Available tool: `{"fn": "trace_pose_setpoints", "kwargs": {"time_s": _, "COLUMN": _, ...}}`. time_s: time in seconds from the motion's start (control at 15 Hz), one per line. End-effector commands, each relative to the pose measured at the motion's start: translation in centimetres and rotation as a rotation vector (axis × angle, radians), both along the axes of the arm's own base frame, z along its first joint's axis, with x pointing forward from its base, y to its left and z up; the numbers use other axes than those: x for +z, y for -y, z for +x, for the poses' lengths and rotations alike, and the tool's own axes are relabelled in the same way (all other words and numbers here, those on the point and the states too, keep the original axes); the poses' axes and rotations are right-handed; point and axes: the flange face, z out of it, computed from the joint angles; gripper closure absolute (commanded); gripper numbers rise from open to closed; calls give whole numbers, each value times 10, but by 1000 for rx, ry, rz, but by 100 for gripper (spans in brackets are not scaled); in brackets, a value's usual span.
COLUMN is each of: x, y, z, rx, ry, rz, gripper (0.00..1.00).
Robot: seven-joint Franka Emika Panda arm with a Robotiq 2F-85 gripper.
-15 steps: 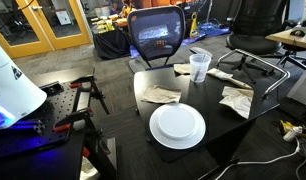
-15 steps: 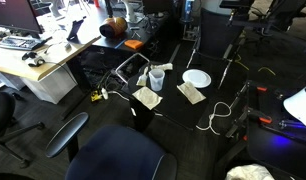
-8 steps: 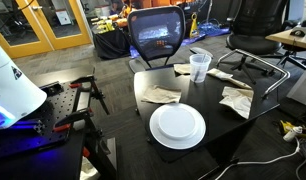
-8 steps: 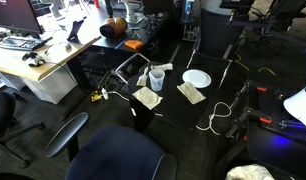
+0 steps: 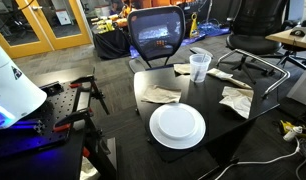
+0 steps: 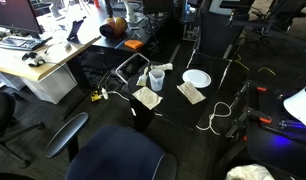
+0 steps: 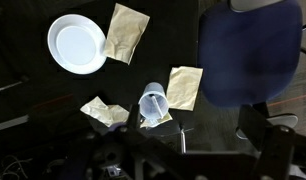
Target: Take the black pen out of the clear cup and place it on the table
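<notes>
The clear cup (image 5: 199,67) stands near the far edge of the glossy black table (image 5: 218,125), and also shows in an exterior view (image 6: 155,77). In the wrist view the cup (image 7: 153,104) is seen from high above. The black pen (image 7: 154,101) leans inside it as a thin stick. My gripper (image 7: 193,160) shows only as dark, blurred fingers at the bottom of the wrist view. They are spread wide with nothing between them, well above the table and apart from the cup.
A white plate (image 5: 177,125) lies at the table's near side. Crumpled tan napkins (image 5: 161,95) (image 5: 236,100) lie around the cup. A black mesh chair (image 5: 157,33) stands behind the table. A white cable (image 6: 225,112) lies on the floor beside the table. A wooden desk (image 6: 33,65) stands to the side.
</notes>
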Motion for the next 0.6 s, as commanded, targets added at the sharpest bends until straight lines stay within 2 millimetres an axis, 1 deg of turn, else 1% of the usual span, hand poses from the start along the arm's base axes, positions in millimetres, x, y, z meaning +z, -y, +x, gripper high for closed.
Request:
{"fn": "trace_pose_setpoints", "kwargs": {"time_s": 0.0, "x": -16, "y": -1, "z": 17, "rx": 29, "ry": 45, "rz": -4, "gripper": 0}}
{"fn": "trace_pose_setpoints", "kwargs": {"time_s": 0.2, "x": -38, "y": 2, "z": 30, "rx": 21, "ry": 65, "rz": 2, "gripper": 0}}
{"fn": "trace_pose_setpoints", "kwargs": {"time_s": 0.33, "x": -53, "y": 9, "z": 38, "rx": 17, "ry": 56, "rz": -6, "gripper": 0}}
{"fn": "trace_pose_setpoints", "kwargs": {"time_s": 0.53, "x": -75, "y": 26, "z": 47, "rx": 19, "ry": 31, "rz": -48, "gripper": 0}}
